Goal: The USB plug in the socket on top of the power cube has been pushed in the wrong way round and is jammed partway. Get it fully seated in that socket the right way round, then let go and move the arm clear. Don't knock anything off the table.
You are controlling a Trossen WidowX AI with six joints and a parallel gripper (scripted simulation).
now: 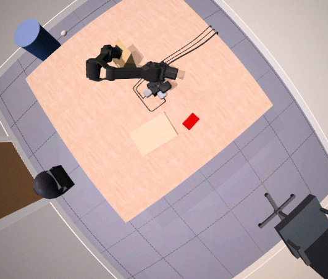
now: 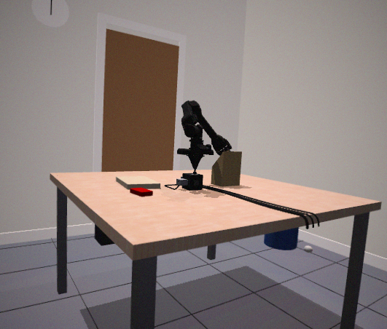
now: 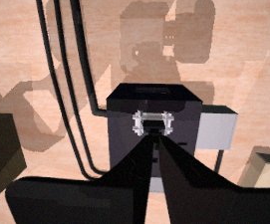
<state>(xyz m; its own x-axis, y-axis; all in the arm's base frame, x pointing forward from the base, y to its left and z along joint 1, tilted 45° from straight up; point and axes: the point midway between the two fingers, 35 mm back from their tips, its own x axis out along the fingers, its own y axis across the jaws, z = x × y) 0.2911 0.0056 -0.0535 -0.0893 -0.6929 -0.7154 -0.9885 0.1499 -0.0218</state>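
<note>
The jaws are clamped on the USB plug (image 3: pixel 154 126), presumably for pulling or turning; it is held over the power cube (image 1: pixel 154 87) (image 2: pixel 192 181) (image 3: pixel 122 143), inward from the worktop's (image 1: pixel 107 173) (image 2: pixel 192 215) (image 3: pixel 254 29) cable-draped edge.

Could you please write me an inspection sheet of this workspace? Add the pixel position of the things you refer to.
Surface: light wood-grain table (image 1: pixel 101 123) (image 2: pixel 200 211); no spill seen.
Job's things: black power cube (image 2: pixel 192 181) (image 3: pixel 127 138) upright on the table; USB plug's seating cannot be judged.
Clutter: red block (image 1: pixel 191 121) (image 2: pixel 141 191) and cream slab (image 1: pixel 154 134) (image 2: pixel 138 182), lying flat, apart.
Gripper: gripper (image 2: pixel 194 170) (image 3: pixel 154 141) shut on the USB plug, above the cube's top.
Cables: three black cables (image 1: pixel 191 46) (image 2: pixel 258 201) (image 3: pixel 65 94) run over the table edge.
Surroundings: blue bin (image 1: pixel 41 40) (image 2: pixel 281 238), small white ball (image 1: pixel 63 33) (image 2: pixel 307 248) and office chair (image 1: pixel 305 217); people: nothing seen.
</note>
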